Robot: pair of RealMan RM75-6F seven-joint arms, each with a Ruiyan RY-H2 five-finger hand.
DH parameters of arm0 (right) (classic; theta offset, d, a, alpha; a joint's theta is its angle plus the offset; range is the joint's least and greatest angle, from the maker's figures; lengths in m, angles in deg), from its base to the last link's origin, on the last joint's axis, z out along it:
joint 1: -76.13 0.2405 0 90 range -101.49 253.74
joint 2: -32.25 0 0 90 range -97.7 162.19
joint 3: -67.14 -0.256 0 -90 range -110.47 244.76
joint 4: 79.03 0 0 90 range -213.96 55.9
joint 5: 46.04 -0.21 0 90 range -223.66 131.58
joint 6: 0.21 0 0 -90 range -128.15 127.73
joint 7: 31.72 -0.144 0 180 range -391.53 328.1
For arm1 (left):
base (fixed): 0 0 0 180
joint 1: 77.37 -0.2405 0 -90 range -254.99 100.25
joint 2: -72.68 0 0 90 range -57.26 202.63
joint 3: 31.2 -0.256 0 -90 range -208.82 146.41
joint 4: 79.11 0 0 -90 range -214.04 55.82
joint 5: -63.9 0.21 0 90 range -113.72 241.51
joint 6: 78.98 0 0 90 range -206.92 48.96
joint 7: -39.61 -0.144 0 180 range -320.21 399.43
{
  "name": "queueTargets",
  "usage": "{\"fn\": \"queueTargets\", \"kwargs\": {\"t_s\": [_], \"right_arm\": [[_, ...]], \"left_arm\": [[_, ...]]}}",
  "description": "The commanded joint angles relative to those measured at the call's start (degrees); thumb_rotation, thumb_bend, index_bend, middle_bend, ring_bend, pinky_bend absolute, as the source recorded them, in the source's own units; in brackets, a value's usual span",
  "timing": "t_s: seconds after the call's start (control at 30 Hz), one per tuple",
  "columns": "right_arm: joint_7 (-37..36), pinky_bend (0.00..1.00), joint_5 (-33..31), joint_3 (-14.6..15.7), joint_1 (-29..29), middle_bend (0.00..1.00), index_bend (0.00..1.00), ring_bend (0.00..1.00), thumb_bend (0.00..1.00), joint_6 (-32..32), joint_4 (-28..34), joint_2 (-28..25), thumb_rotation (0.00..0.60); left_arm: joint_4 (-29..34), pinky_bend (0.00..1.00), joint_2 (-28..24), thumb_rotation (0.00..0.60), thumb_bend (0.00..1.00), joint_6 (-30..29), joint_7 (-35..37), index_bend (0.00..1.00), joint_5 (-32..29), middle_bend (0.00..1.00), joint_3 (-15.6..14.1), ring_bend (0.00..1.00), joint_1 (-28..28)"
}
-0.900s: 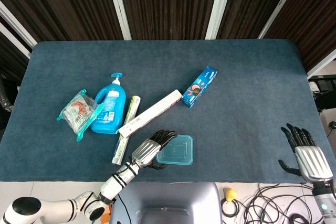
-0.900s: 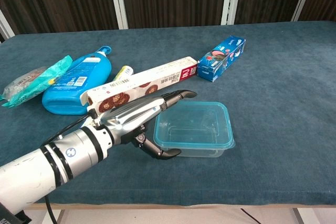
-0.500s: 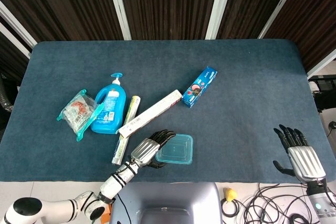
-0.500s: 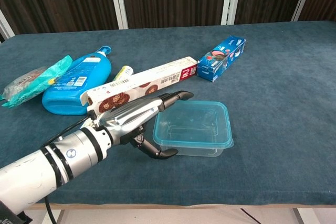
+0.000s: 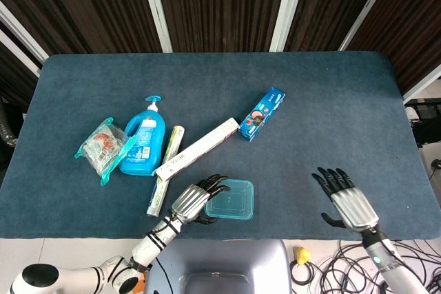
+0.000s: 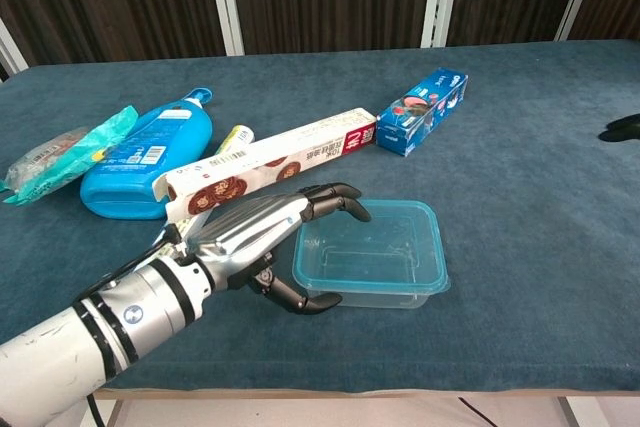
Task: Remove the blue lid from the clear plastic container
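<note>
My left hand (image 6: pixel 262 237) sits at the left end of the clear plastic container (image 6: pixel 371 257), fingers (image 6: pixel 335 197) curled over the far-left corner of its rim and the thumb hooked low against the side wall beneath. From the chest view I read this as a bracing hold on the box, though I cannot tell how firmly it bears. My right hand (image 5: pixel 346 201) hangs well apart to the right above the surface (image 5: pixel 331 115), fingers spread, holding nothing; in the chest view only its dark fingertips show at the right edge.

The container lies near the front edge of the surface, just in front of the long biscuit box (image 6: pixel 265 167). Its blue lid (image 6: pixel 372 243) appears seated on top, blue-tinted and see-through, with a raised rim all round; I cannot tell whether any corner has lifted.

I judge the step to be steadying the box while the other hand comes in. Next I would bring the right hand across to the free right-hand rim, catch the lip there and peel upward while the left keeps the base down. The lip looks thin, so the fingertips need to land under the edge.
</note>
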Motion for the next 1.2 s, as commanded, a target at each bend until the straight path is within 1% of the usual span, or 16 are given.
{"fn": "queueTargets", "kwargs": {"t_s": [0.03,0.1,0.3,0.4,0.5,0.6,0.77,1.2], "right_arm": [[-0.28,0.0,3.79,-0.84,3.77,0.0,0.05,0.0,0.2,-1.93,-2.34,4.82,0.6],[-1.88,0.0,6.27,-1.03,5.66,0.0,0.15,0.0,0.2,-1.95,-4.67,7.77,0.6],[-7.48,0.0,11.92,-0.85,9.97,0.0,0.36,0.0,0.2,-0.24,-12.16,16.47,0.6],[-11.36,0.0,13.84,-0.15,11.29,0.03,0.42,0.0,0.2,1.36,-14.91,19.58,0.6],[-13.48,0.0,15.01,0.48,12.44,0.06,0.48,0.0,0.2,2.11,-17.13,21.91,0.6],[-13.94,0.0,15.2,1.23,13.04,0.07,0.49,0.0,0.2,2.04,-18.44,23.45,0.6],[-13.53,0.0,15.11,2.15,13.17,0.07,0.49,0.0,0.2,2.87,-19.44,25.16,0.6],[-11.42,0.0,13.08,2.52,13.13,0.08,0.5,0.0,0.2,4.11,-21.93,26.99,0.6]], "left_arm": [[-0.2,0.38,0.18,0.6,0.26,-0.12,0.08,0.36,0.09,0.34,0.01,0.27,-0.08],[-0.24,0.38,0.32,0.6,0.26,-0.2,0.33,0.36,0.01,0.34,0.16,0.27,-0.16],[-0.29,0.38,0.41,0.6,0.27,-0.05,0.33,0.36,-0.28,0.34,0.59,0.27,-0.21],[-0.15,0.38,0.34,0.6,0.26,-0.06,0.34,0.36,-0.46,0.34,0.88,0.27,-0.23],[0.0,0.38,0.24,0.6,0.26,-0.13,0.27,0.36,-0.47,0.34,1.01,0.27,-0.25],[0.12,0.38,0.21,0.6,0.26,0.01,0.17,0.36,-0.55,0.34,1.04,0.27,-0.27],[0.23,0.38,0.22,0.6,0.26,0.21,0.01,0.36,-0.62,0.34,1.02,0.27,-0.3],[0.64,0.37,0.05,0.6,0.26,0.47,0.21,0.36,-0.66,0.35,1.04,0.27,-0.37]]}}
